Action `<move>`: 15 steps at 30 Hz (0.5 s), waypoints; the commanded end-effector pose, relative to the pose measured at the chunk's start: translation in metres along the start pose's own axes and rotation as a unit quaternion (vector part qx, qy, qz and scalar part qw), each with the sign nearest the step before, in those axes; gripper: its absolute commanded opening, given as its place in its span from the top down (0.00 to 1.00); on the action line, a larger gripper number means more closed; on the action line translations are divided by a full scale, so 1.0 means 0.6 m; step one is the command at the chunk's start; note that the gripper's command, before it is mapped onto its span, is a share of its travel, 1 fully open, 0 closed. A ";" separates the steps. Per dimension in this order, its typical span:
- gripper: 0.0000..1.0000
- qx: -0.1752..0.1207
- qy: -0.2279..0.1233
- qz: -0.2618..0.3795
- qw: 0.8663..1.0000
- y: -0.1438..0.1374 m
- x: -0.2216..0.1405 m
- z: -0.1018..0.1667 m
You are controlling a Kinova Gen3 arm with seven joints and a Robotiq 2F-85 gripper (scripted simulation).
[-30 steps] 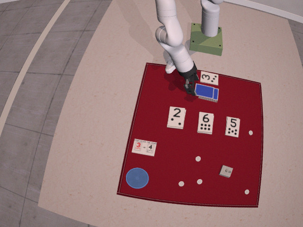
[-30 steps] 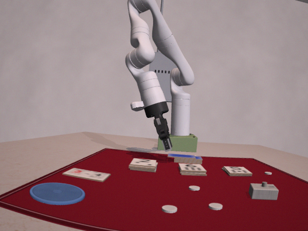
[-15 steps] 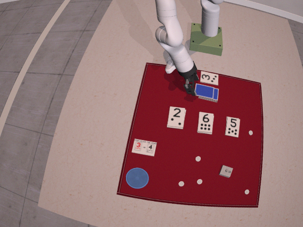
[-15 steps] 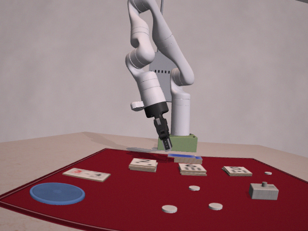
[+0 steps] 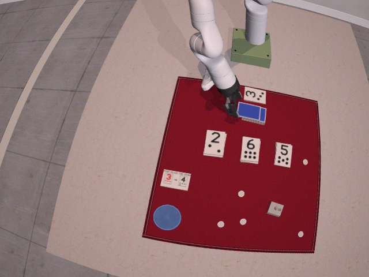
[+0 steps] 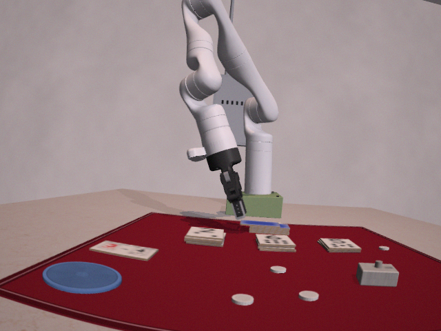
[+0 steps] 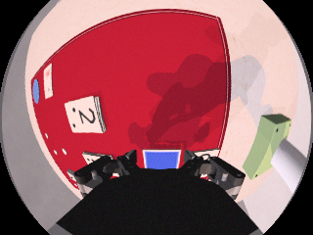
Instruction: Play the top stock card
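The face-down stock (image 5: 251,112) is a blue-backed stack at the back of the red mat; it also shows in the exterior view (image 6: 265,226). Its top card is slid to the left, so a strip of the blue card below shows at the right. My gripper (image 5: 232,111) (image 6: 239,209) is open, tilted, at the stock's left end, just above the mat. In the wrist view the blue card (image 7: 162,159) shows between the open fingers. Three face-up piles lie in a row: a black 2 (image 5: 215,143), a black 6 (image 5: 250,149) and a black 5 (image 5: 283,154).
A face-up black 3 card (image 5: 255,95) lies behind the stock. A rule card (image 5: 176,179), a blue disc (image 5: 167,217), a small block with a knob (image 5: 275,208) and several white discs (image 5: 241,193) lie on the mat's front half. The green arm base (image 5: 251,49) stands behind the mat.
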State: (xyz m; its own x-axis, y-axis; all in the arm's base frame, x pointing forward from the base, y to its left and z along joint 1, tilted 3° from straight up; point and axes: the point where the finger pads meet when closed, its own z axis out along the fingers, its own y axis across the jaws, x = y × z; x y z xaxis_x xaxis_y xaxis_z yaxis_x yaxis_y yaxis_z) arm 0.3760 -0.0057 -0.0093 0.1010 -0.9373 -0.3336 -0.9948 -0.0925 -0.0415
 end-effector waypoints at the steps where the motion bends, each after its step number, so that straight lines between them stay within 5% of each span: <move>1: 0.15 0.000 0.002 -0.004 1.000 0.003 0.004 0.004; 15: 0.15 0.000 0.002 -0.004 1.000 0.005 0.007 0.013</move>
State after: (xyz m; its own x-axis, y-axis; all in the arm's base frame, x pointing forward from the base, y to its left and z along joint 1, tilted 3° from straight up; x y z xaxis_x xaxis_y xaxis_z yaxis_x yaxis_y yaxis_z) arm 0.3749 -0.0054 -0.0162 0.1011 -0.9373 -0.3335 -0.9949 -0.0927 -0.0410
